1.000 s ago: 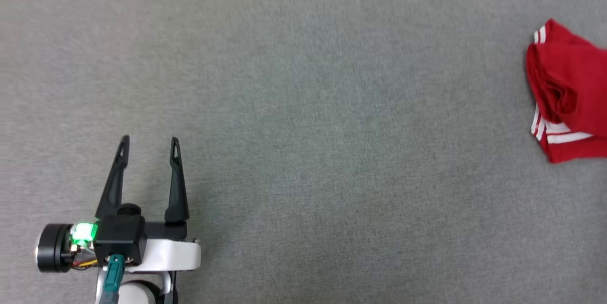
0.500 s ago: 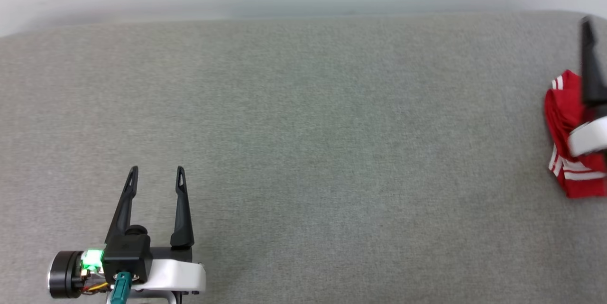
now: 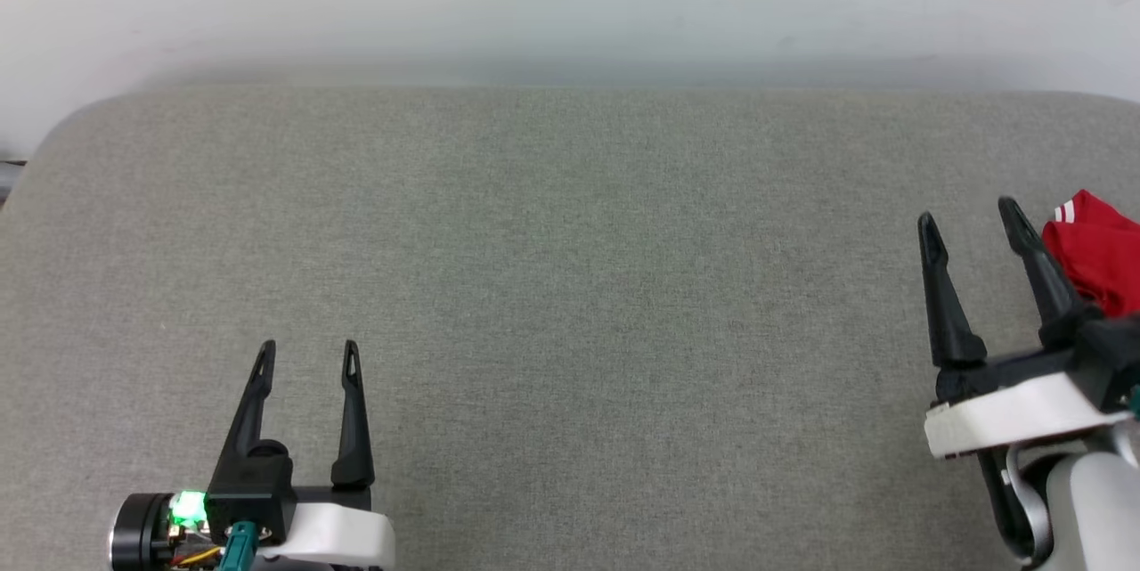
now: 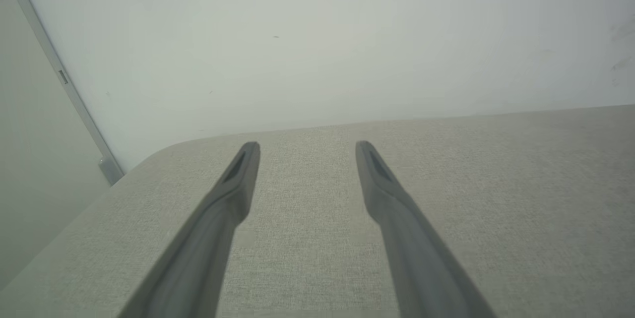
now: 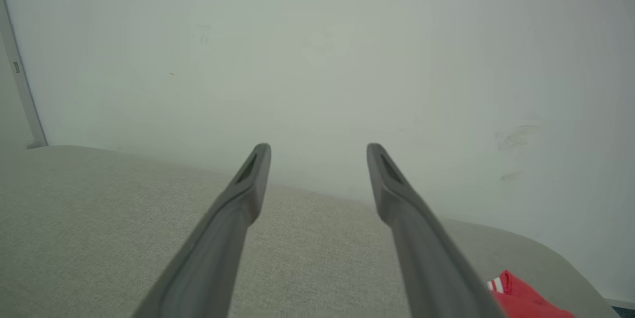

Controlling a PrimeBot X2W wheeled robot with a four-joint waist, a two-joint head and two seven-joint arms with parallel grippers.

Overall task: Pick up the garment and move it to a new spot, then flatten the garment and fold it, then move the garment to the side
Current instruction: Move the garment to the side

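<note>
- The garment (image 3: 1100, 255) lies as a folded red bundle with a sliver of white striped trim showing. It sits at the far right of the grey padded surface (image 3: 570, 286) and is partly cut off by the edge of the head view. Since it is folded and set at the side, the work looks done.
- The right gripper (image 3: 967, 210) is just beside the bundle, on its left. Its two fingers are spread wide with nothing between them, and it is drawing away from the cloth.
- In the head view its outer finger overlaps the cloth's edge, but contact cannot be told from here.
- In the right wrist view the red corner sits low and to the right of the fingers, outside the gap. The gripper is therefore not lined up on the garment and is moving away from it, still open.
- The left gripper (image 3: 309, 346) rests at the lower left, well apart from the garment, spread and holding nothing, with its fingers pointing toward the pale wall (image 3: 570, 1). It seems parked out of the way.
- The broad middle of the surface lies between the two grippers and is empty.
- The bundle is near the surface's right end, so a careless drag could pull it off.
</note>
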